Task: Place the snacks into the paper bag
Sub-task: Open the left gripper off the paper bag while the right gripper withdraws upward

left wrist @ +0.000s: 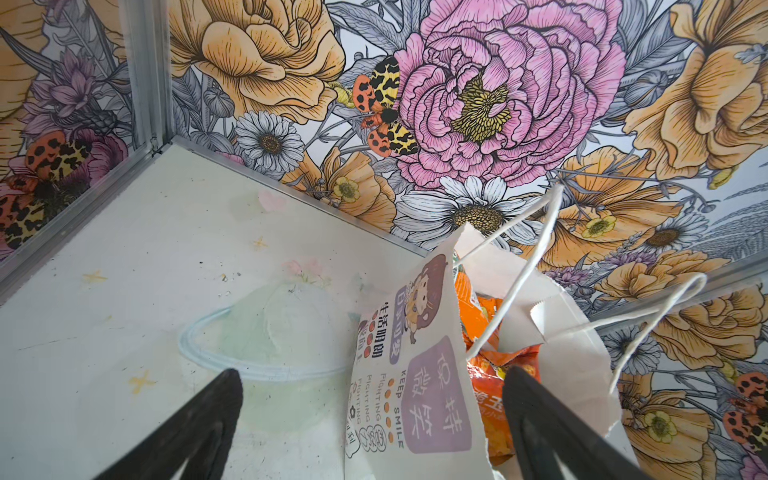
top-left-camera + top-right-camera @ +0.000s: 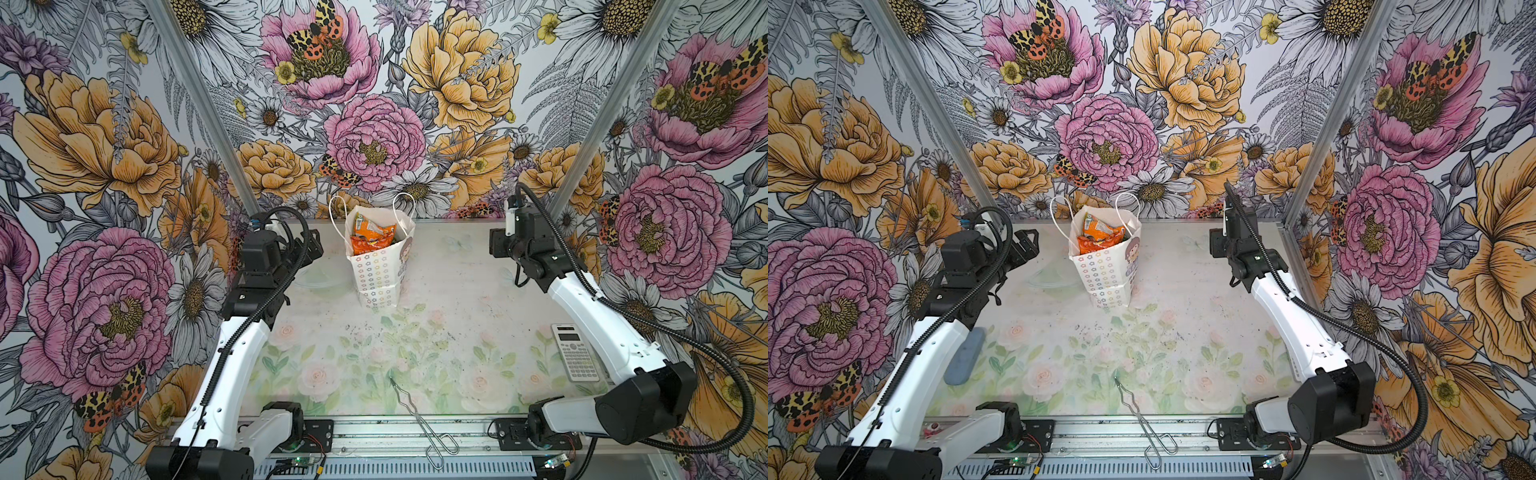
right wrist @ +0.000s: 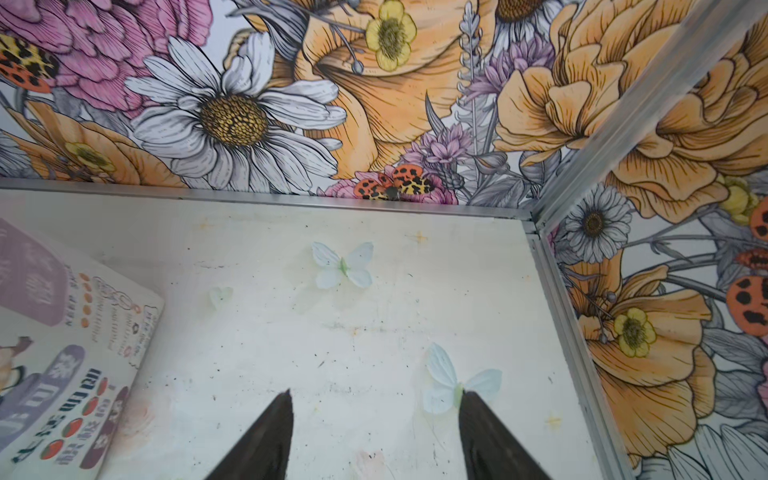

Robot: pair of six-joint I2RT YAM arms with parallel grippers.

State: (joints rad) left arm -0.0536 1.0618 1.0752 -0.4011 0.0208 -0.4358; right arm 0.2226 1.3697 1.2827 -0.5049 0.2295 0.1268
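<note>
Several snacks (image 2: 374, 243) fill the paper bag (image 2: 376, 278). The left gripper (image 1: 372, 371) and right gripper (image 3: 377, 392) flank it, jaws spread and empty. No packet shows outside it, so packing seems done; next, pull both arms clear.

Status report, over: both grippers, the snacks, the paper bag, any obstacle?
Left gripper open, empty, beside paper bag. Right gripper open, empty. Orange snacks inside, bag upright. Tongs, calculator lie apart.

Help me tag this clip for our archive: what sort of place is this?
Probably a robot test booth: left arm and right arm bolted to an aluminium rail, floral wall panels closing in the table, and staged props, a paper bag of snacks and a calculator.
</note>
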